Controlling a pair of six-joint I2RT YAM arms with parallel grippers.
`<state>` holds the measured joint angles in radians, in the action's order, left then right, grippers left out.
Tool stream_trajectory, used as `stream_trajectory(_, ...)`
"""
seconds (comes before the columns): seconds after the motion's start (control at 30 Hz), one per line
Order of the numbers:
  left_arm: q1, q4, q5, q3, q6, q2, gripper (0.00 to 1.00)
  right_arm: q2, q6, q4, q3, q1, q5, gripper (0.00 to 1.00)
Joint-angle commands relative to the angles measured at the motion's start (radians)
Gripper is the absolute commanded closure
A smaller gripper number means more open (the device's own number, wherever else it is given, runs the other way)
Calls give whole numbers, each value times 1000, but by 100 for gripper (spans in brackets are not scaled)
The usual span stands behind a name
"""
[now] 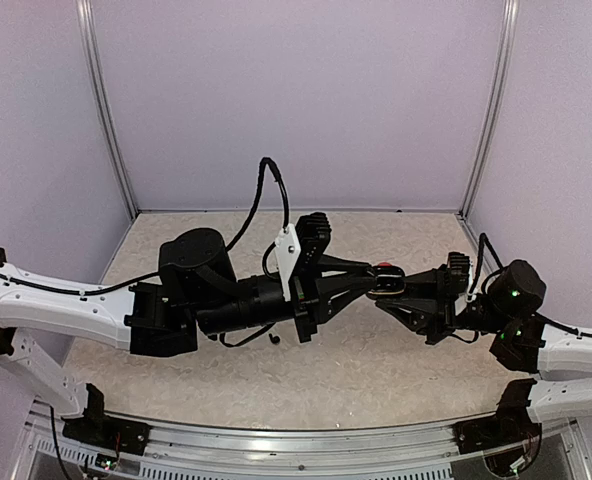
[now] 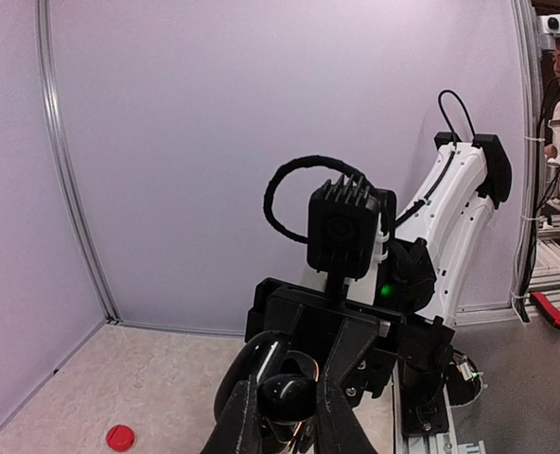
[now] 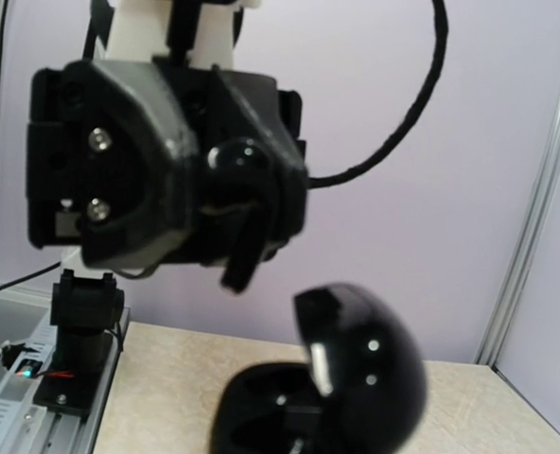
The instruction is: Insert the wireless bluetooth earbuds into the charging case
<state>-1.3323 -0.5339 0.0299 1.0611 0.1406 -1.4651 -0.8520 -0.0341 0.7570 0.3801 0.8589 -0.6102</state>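
— Is the bud in yet?
— No. Over the middle of the tabletop (image 1: 376, 370), the right hand (image 1: 394, 292) is squeezed shut on the charging case (image 3: 356, 369). Its lid is open.
— And the other hand?
— Just past the case, the left hand (image 1: 368, 277) is pinched shut on a black earbud (image 3: 245, 163). It is near the case, not touching.
— What else?
— A bit of red (image 1: 386, 268) shows where the hands meet. I cannot tell if it sits inside. I think little is left.

Smooth, glossy black plastic on the charging case (image 3: 365, 369), catching highlights; bench (image 1: 376, 370) matt, beige, stone-speckled; rail (image 1: 276, 435) along its near edge ribbed bare metal.
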Motion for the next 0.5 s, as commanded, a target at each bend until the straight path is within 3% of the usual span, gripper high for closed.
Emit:
stream_trajectory(0.0, -7, -33, 7, 6, 18, -5, 87, 3, 17, 23, 22, 14, 23, 98)
stream_trajectory(0.47, -5, -46, -46, 22, 24, -44, 87, -7, 88, 55, 33, 29, 29, 98)
